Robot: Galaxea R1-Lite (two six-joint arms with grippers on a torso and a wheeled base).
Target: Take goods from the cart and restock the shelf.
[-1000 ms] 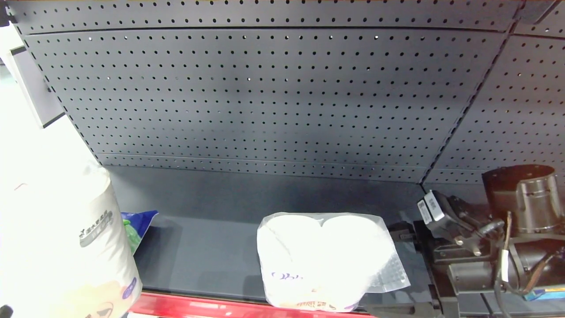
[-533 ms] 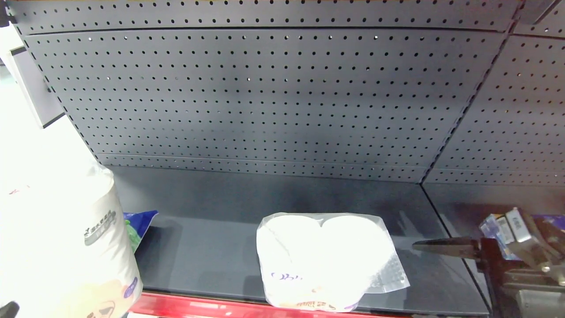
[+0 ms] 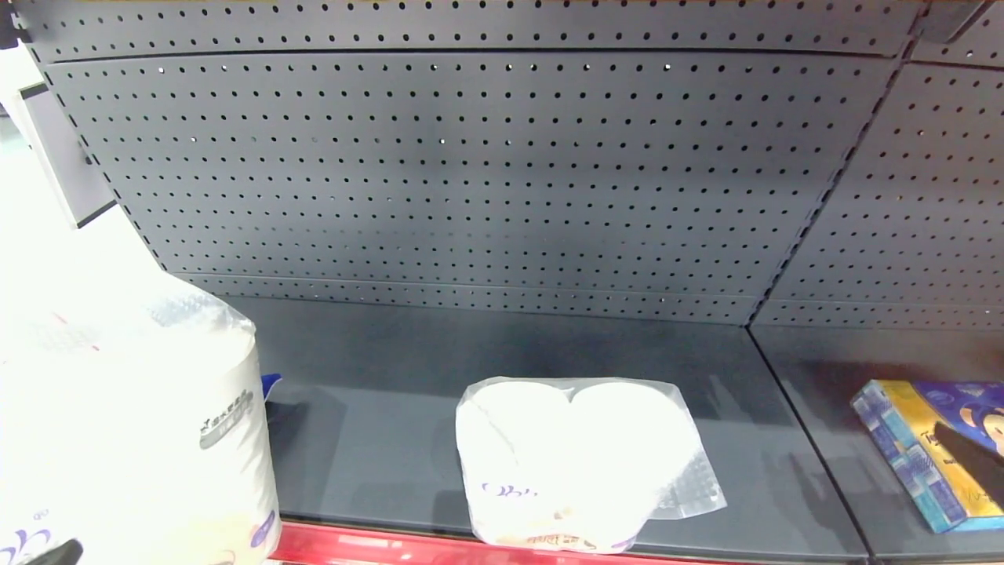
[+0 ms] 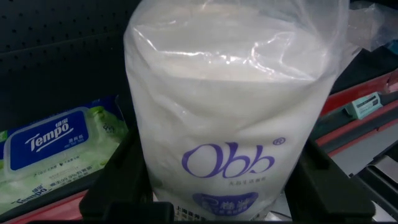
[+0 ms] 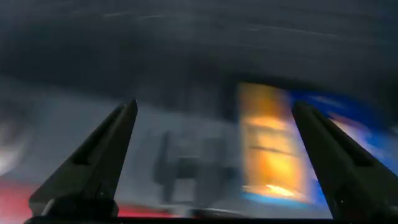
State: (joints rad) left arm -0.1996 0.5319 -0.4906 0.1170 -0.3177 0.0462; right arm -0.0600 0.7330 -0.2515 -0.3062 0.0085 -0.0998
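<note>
Head view, far left: a tall white pack of paper rolls (image 3: 133, 439) in clear wrap stands upright in front of the left end of the shelf (image 3: 376, 369), its lower part overlapping the red front strip (image 3: 376, 547); left wrist view shows the left gripper (image 4: 227, 205) clamped on this pack, a dark finger (image 4: 118, 180) pressed against each side of the wrap; beyond the held pack, a green and blue pack of wet wipes (image 4: 56, 149) lies flat on the shelf; a grey pegboard back wall (image 3: 471, 180) rises behind the shelf across its whole width; near the middle, a second pack of rolls (image 3: 576, 463) stands upright at the front of the shelf, reaching the red strip, with loose wrap sticking out on its right; further right, past a seam in the shelf, a blue and yellow tissue box (image 3: 918, 447) lies flat on the next bay; one dark finger (image 3: 973, 467) of the right arm crosses the box's near right part; right wrist view, heavily blurred, shows the right gripper (image 5: 214, 186) with its jaws spread wide and nothing between them, the tissue box lying farther off on the shelf
</note>
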